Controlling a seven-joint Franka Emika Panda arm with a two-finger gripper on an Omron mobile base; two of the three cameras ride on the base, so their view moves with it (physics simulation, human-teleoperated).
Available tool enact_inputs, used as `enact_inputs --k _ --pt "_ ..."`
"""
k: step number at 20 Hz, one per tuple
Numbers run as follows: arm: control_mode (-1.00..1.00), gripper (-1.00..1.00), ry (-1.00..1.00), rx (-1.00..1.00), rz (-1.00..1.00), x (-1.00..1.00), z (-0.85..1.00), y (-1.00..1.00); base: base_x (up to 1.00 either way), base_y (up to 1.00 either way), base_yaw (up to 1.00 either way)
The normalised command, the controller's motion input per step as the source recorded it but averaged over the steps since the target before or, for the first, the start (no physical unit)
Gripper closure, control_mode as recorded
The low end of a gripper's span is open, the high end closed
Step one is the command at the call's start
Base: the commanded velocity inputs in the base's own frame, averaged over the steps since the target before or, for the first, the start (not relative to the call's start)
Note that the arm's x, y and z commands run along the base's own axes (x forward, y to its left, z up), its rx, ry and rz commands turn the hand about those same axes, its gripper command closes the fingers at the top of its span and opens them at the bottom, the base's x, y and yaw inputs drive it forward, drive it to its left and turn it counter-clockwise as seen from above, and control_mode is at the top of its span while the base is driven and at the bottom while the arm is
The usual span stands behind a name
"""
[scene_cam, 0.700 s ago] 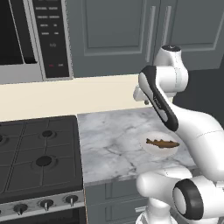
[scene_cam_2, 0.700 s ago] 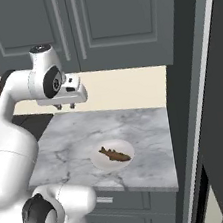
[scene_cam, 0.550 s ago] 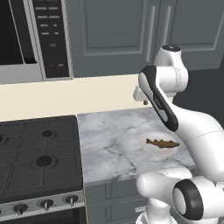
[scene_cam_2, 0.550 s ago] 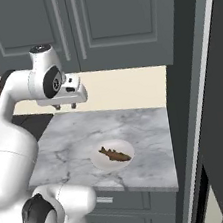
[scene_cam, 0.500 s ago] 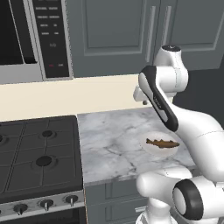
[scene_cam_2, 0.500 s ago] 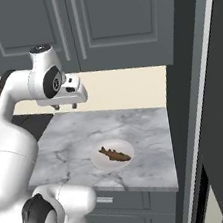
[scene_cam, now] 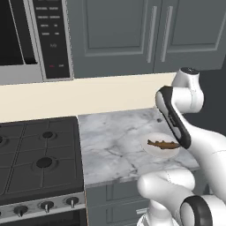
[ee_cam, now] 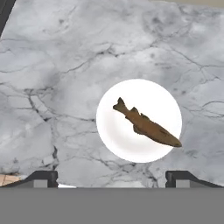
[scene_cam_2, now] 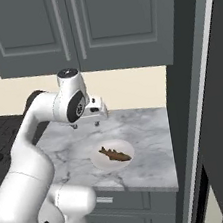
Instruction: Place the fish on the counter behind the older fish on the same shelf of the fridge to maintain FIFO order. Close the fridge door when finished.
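Marble counter [ee_cam: 52, 65] spreads beneath the hand, whose fingertips [ee_cam: 43, 177] stand wide apart, gripping nothing. Just ahead of them, nearer the right one, lies the fish [ee_cam: 146, 124] on a round white plate [ee_cam: 113, 135], clear of both tips. It looks light, stiff, probably slick; the thicker mid-body, taken crosswise, seems the best hold.

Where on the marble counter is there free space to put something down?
Bare marble lies between the stove and the white plate, and behind the plate toward the beige wall. The counter is occupied by the plate holding the fish.
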Motion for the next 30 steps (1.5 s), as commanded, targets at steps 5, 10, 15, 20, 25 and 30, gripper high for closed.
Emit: enact_inputs --k 5,10,15,20,25,30 --pt "-1.00 -1.00 0.07 -0.07 0.09 0.01 -1.00 -0.92 0.00 0.00 0.00" --pt "-1.00 -1.00 0.02 -0.09 0.10 0.03 -0.68 -0.40 0.00 0.00 0.00" --pt "-1.00 -1.00 0.00 -0.04 0.03 0.12 -0.11 0.25 0.00 0.00 0.00" --pt "-1.00 -1.00 0.05 -0.06 0.03 0.06 -0.26 0.11 0.00 0.00 0.00" --pt "-1.00 -1.00 0.05 -0.02 0.04 0.19 -0.33 0.05 0.00 0.00 0.00" --pt "-1.00 -1.00 0.06 0.00 0.08 0.51 -0.06 0.00 0.00 0.00 0.00"
